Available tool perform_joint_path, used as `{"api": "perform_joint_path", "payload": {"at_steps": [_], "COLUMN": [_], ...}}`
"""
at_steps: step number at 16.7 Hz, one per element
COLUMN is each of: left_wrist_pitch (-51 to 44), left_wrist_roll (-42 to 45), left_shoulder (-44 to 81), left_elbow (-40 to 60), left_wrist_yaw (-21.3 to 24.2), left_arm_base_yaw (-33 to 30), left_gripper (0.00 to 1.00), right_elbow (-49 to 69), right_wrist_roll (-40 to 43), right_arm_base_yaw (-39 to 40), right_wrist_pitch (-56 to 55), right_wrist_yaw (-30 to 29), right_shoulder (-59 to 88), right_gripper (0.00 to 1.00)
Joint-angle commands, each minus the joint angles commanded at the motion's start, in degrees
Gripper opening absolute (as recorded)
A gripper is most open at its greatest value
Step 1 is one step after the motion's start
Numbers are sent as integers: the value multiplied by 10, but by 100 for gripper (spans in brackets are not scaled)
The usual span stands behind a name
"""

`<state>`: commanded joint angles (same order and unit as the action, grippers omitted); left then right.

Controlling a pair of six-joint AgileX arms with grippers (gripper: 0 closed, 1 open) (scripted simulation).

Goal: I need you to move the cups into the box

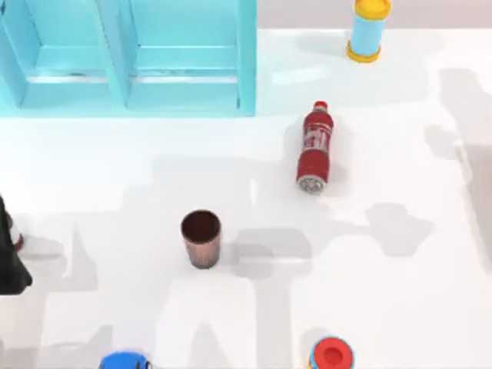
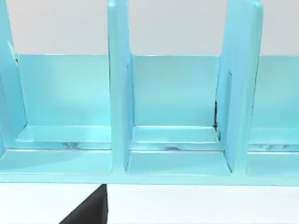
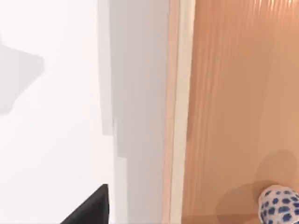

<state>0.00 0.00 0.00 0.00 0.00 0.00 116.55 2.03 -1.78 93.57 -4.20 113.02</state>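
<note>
Brown cup (image 1: 201, 238) upright on bench (image 1: 400, 292), about 7 o'clock of centre; box (image 1: 127, 58) at 11. Patterned cup (image 3: 279, 205) lies off the bench, on wood. Likely light, rigid, slick; grip across the rim. Left arm (image 1: 9, 254) at 9 o'clock edge; fingers' state: cannot tell.

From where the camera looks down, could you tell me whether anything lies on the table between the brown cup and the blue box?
Nothing visible does. The brown cup stands upright on bare table, and the stretch up to the blue box holds nothing. The red bottle lies off to the right of that path.
</note>
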Motion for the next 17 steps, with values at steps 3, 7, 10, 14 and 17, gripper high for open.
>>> {"api": "perform_joint_path", "payload": {"at_steps": [3, 7, 10, 14, 17], "left_wrist_pitch": [0, 0, 0, 0, 0], "left_wrist_roll": [0, 0, 0, 0, 0], "left_shoulder": [0, 0, 0, 0, 0], "left_elbow": [0, 0, 0, 0, 0], "left_wrist_yaw": [0, 0, 0, 0, 0], "left_arm_base_yaw": [0, 0, 0, 0, 0], "left_gripper": [100, 100, 100, 100, 100], "right_elbow": [138, 312, 415, 493, 498], "right_wrist_roll": [-180, -400, -514, -585, -590], "right_arm_base_yaw": [188, 408, 515, 576, 578], "right_wrist_pitch": [28, 50, 51, 45, 44], "right_wrist_yaw": [-19, -38, -49, -58, -58], "right_shoulder": [122, 265, 339, 388, 391], "right_gripper": [100, 100, 100, 100, 100]}}
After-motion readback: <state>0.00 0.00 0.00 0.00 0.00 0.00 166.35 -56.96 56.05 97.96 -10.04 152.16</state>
